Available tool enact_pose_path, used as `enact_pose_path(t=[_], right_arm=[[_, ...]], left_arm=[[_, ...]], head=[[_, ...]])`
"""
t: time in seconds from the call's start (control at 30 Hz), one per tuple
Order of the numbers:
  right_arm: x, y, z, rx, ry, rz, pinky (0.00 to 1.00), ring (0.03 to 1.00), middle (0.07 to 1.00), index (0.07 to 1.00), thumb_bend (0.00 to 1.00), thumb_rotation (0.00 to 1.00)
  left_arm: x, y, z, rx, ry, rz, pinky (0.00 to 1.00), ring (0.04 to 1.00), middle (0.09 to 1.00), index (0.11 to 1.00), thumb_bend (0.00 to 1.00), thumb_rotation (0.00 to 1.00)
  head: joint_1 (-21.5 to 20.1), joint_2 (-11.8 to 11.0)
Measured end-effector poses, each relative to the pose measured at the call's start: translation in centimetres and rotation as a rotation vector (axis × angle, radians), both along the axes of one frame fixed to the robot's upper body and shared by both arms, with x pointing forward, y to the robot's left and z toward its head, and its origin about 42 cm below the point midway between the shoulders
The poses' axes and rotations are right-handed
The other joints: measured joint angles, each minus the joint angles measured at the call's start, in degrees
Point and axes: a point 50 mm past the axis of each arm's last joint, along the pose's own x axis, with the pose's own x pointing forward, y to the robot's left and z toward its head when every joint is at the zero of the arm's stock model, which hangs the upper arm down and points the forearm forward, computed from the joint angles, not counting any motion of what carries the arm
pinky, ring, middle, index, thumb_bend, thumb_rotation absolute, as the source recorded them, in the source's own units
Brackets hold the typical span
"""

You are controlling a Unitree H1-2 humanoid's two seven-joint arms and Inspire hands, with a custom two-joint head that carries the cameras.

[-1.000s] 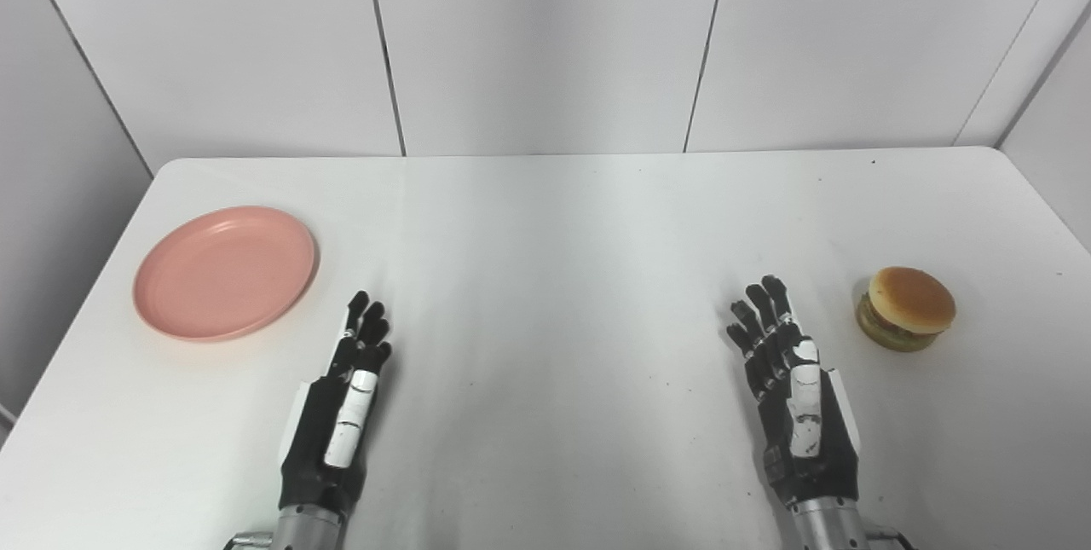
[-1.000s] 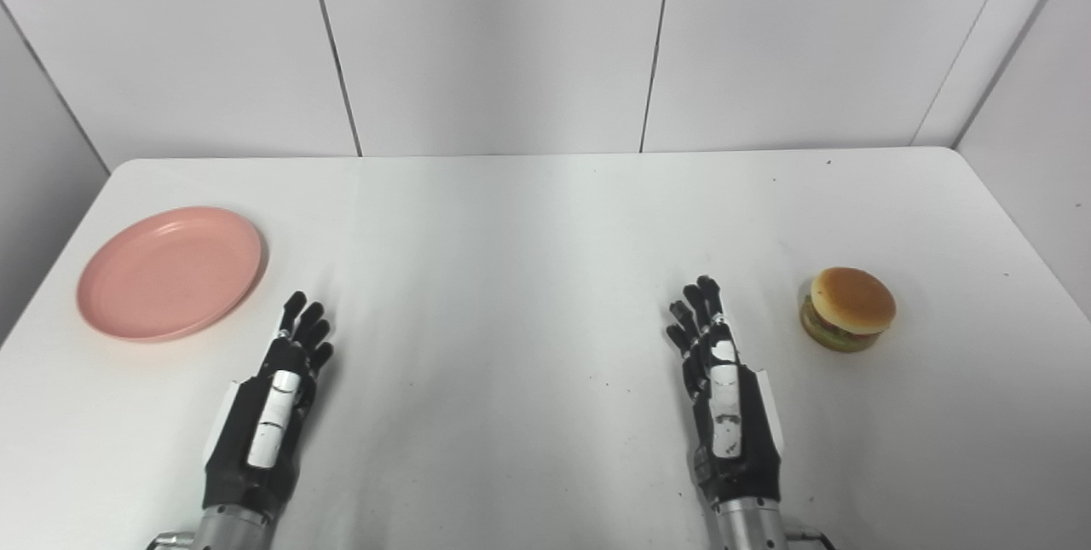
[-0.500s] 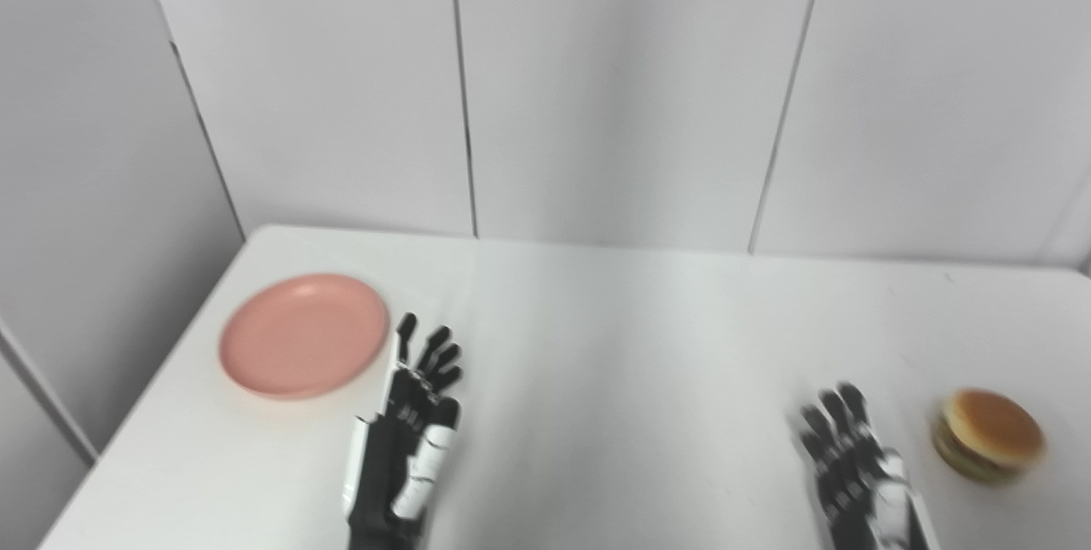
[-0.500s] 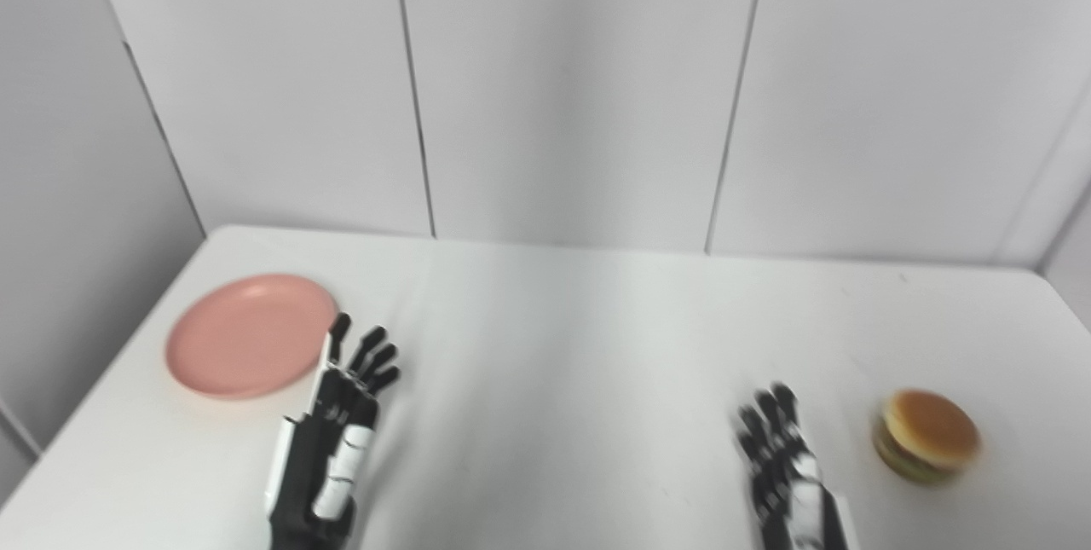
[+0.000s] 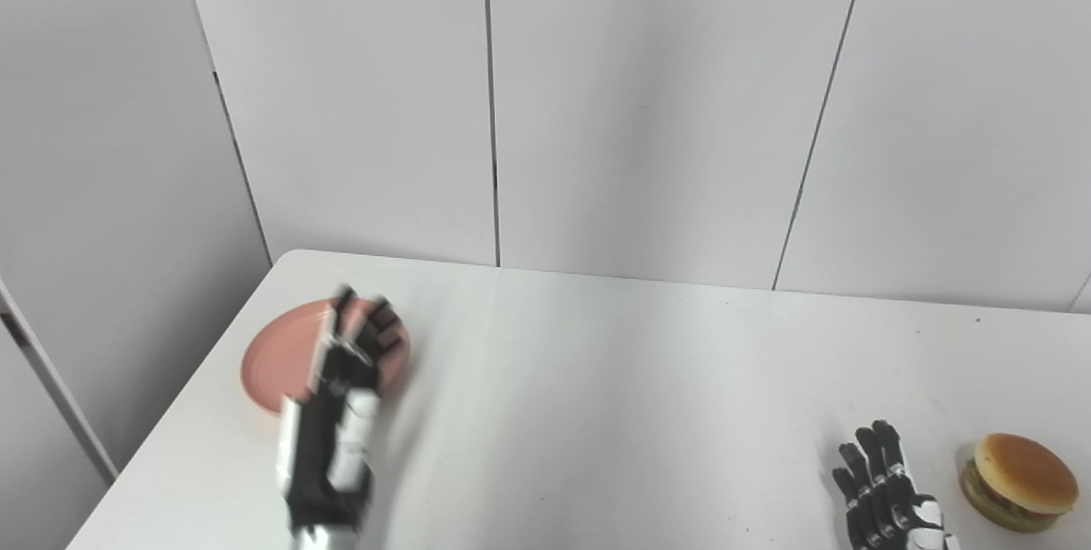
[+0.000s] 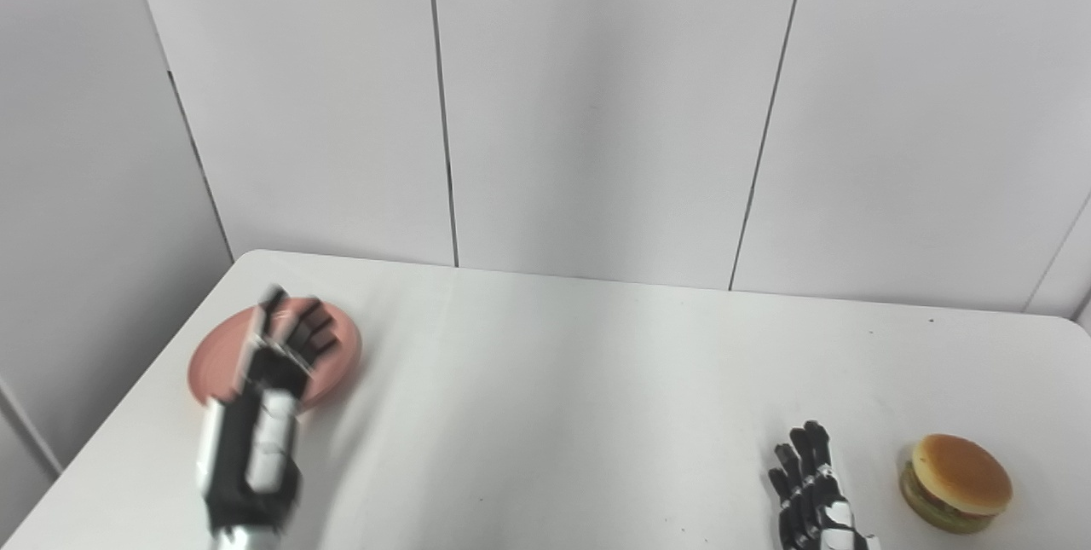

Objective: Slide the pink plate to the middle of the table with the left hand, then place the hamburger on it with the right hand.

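The pink plate point(image 5: 271, 356) lies flat near the table's far left corner. My left hand point(image 5: 334, 413) is raised over the plate's right half, blurred, fingers spread and open, covering part of the plate. I cannot tell whether it touches the plate. The hamburger point(image 5: 1018, 482), a tan bun over green and brown layers, sits at the right near the bottom edge. My right hand point(image 5: 886, 503) rests low at the bottom edge just left of the hamburger, fingers apart, holding nothing, with a gap between it and the bun.
The white table point(image 5: 622, 396) has rounded far corners and stands against grey wall panels point(image 5: 648, 107). Its left edge point(image 5: 170, 422) runs close to the plate. Only the plate, hamburger and hands are on it.
The camera has tilted up and turned left, so the whole scene shifted down and right. My left hand has lifted and moved forward and left over the plate. The right hand stays put.
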Motion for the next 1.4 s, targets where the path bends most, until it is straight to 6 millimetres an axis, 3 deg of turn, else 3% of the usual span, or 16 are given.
enact_pose_path(t=[0.07, 0.23, 0.43, 0.5, 0.53, 0.63, 0.77, 0.93, 1.13, 1.2, 1.4], right_arm=[[0.0, 0.0, 0.0, 0.001, 0.000, 0.001, 1.00, 0.975, 0.992, 0.997, 0.81, 1.00], [0.0, 0.1, 0.0, 0.003, -0.001, 0.002, 0.98, 0.945, 0.972, 0.970, 0.82, 1.00], [-0.2, 0.0, 0.0, 0.002, 0.000, -0.001, 0.94, 0.941, 0.967, 0.952, 0.85, 1.00], [-0.2, 0.0, 0.1, 0.005, -0.001, 0.000, 0.94, 0.942, 0.968, 0.952, 0.86, 1.00], [-0.2, 0.0, 0.1, 0.008, 0.000, 0.000, 0.95, 0.948, 0.972, 0.958, 0.87, 1.00], [-0.2, 0.0, 0.1, 0.014, -0.001, 0.005, 0.94, 0.941, 0.966, 0.948, 0.89, 1.00], [-0.2, 0.1, 0.1, 0.017, -0.003, 0.012, 0.92, 0.928, 0.957, 0.943, 0.91, 1.00], [-0.4, 0.0, 0.2, 0.009, 0.000, 0.007, 0.86, 0.892, 0.926, 0.912, 0.92, 1.00], [-0.5, 0.0, 0.2, 0.011, 0.006, 0.008, 0.86, 0.895, 0.929, 0.905, 0.92, 1.00], [-0.5, 0.1, 0.2, 0.011, 0.014, 0.010, 0.87, 0.901, 0.935, 0.912, 0.93, 1.00], [-0.6, 0.1, 0.2, -0.002, 0.044, 0.004, 0.85, 0.873, 0.913, 0.893, 0.92, 1.00]], left_arm=[[0.4, 1.5, 1.2, 0.012, -0.018, 0.022, 0.82, 0.879, 0.881, 0.913, 0.80, 0.75], [1.4, 5.4, 1.5, -0.012, 0.053, 0.084, 0.79, 0.870, 0.882, 0.902, 0.82, 0.72], [3.7, 9.9, 4.3, -0.052, 0.061, 0.122, 0.82, 0.890, 0.872, 0.869, 0.87, 0.66], [4.4, 10.8, 4.9, -0.057, 0.058, 0.122, 0.82, 0.900, 0.875, 0.864, 0.87, 0.66], [4.8, 11.2, 5.0, -0.057, 0.061, 0.122, 0.82, 0.898, 0.878, 0.860, 0.90, 0.72], [6.3, 12.4, 3.8, -0.050, 0.118, 0.129, 0.83, 0.900, 0.882, 0.862, 0.93, 0.78], [8.0, 14.9, 1.3, -0.086, 0.213, 0.151, 0.83, 0.910, 0.898, 0.878, 0.89, 0.83], [10.1, 18.1, 0.8, -0.187, 0.248, 0.162, 0.79, 0.901, 0.893, 0.871, 0.90, 0.80], [11.6, 18.8, 0.5, -0.250, 0.264, 0.148, 0.80, 0.910, 0.891, 0.869, 0.88, 0.78], [11.9, 19.0, -0.5, -0.272, 0.293, 0.158, 0.76, 0.875, 0.853, 0.822, 0.86, 0.77], [12.0, 19.5, -3.3, -0.298, 0.354, 0.202, 0.72, 0.858, 0.837, 0.796, 0.85, 0.75]], head=[[-0.2, 0.2], [-0.4, 1.0], [-0.4, 2.2], [-0.4, 2.2], [-0.4, 2.4], [-0.4, 2.6], [-1.1, 2.9], [-1.9, 3.6], [-1.8, 4.2], [-1.8, 4.7], [-3.3, 5.8]])
